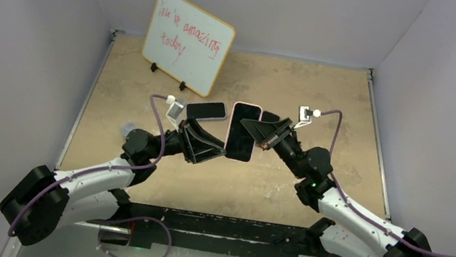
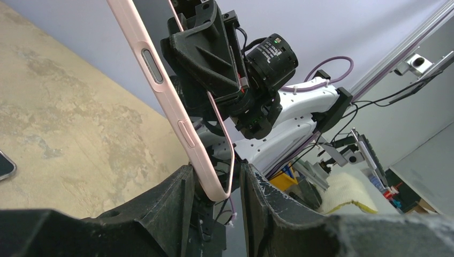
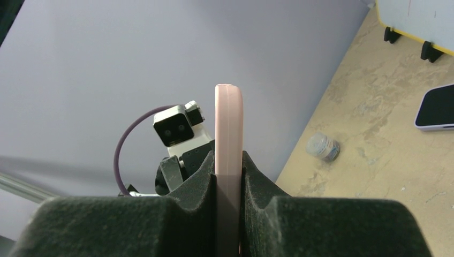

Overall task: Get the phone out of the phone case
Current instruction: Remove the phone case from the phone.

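Observation:
The phone [image 1: 242, 136], dark screen up, sits in its pink phone case [image 1: 231, 127] and hangs in the air over the middle of the table. My right gripper [image 1: 256, 130] is shut on the case's right edge; in the right wrist view the case [image 3: 229, 118] stands edge-on, pinched between both fingers of the gripper [image 3: 229, 166]. My left gripper [image 1: 217, 149] is at the lower left corner. In the left wrist view the case [image 2: 160, 85] dips between that gripper's [image 2: 217, 184] fingers: one finger touches its back and a gap shows at the other.
A second phone [image 1: 206, 109] lies flat on the table behind my left gripper, also visible as a phone [image 3: 436, 107] in the right wrist view. A whiteboard [image 1: 187, 42] stands at the back left. A small jar [image 1: 126, 129] sits by the left arm.

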Controlling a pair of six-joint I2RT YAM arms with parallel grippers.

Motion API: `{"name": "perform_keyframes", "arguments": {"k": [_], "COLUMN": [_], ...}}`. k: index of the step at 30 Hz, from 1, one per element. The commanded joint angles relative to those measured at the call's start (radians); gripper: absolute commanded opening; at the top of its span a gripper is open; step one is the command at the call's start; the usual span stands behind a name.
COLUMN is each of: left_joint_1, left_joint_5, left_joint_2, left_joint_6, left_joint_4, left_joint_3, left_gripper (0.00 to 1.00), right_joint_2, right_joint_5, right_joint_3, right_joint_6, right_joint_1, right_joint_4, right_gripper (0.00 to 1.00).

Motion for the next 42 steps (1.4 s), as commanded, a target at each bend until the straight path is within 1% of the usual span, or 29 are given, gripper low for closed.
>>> {"name": "perform_keyframes", "arguments": {"k": [1, 4, 8, 12, 15, 18, 22, 26, 30, 34, 36, 42], "left_joint_1": [-0.005, -0.004, -0.005, -0.004, -0.004, -0.004, -0.004, -0.005, -0.004, -0.004, -0.005, -0.009], "left_joint_5": [0.039, 0.042, 0.043, 0.040, 0.038, 0.041, 0.047, 0.057, 0.081, 0.108, 0.115, 0.121], "left_joint_2": [0.014, 0.033, 0.047, 0.044, 0.043, 0.040, 0.033, 0.028, 0.032, 0.031, 0.006, -0.124], "left_joint_6": [-0.026, -0.033, -0.043, -0.039, -0.036, -0.034, -0.040, -0.033, -0.003, 0.042, 0.120, 0.392], "left_joint_4": [0.086, 0.100, 0.119, 0.121, 0.133, 0.173, 0.270, 0.355, 0.431, 0.497, 0.454, 0.177], "left_joint_3": [0.027, 0.026, 0.022, 0.020, 0.019, 0.013, 0.011, 0.031, 0.062, 0.074, 0.065, 0.045], "left_gripper": [0.39, 0.37, 0.31, 0.16, 0.00, 0.00, 0.00, 0.00, 0.00, 0.00, 0.00, 0.00], "right_joint_2": [-0.013, -0.012, -0.016, -0.017, -0.014, -0.010, 0.007, 0.045, 0.102, 0.186, 0.224, 0.298], "right_joint_5": [0.072, 0.072, 0.080, 0.085, 0.078, 0.074, 0.058, 0.051, 0.014, -0.024, -0.039, -0.091], "right_joint_3": [0.003, 0.004, 0.000, -0.001, -0.003, -0.009, -0.009, -0.016, -0.031, -0.063, -0.073, -0.049], "right_joint_6": [-0.002, -0.001, 0.000, 0.001, 0.008, 0.021, 0.038, 0.065, 0.136, 0.227, 0.268, 0.348], "right_joint_1": [-0.004, -0.004, -0.005, -0.004, -0.005, -0.005, -0.004, -0.005, -0.005, -0.004, -0.005, -0.005], "right_joint_4": [0.080, 0.080, 0.078, 0.075, 0.076, 0.083, 0.072, 0.095, 0.175, 0.328, 0.400, 0.525], "right_gripper": [0.00, 0.00, 0.00, 0.00, 0.00, 0.00, 0.00, 0.00, 0.00, 0.00, 0.00, 0.00]}}
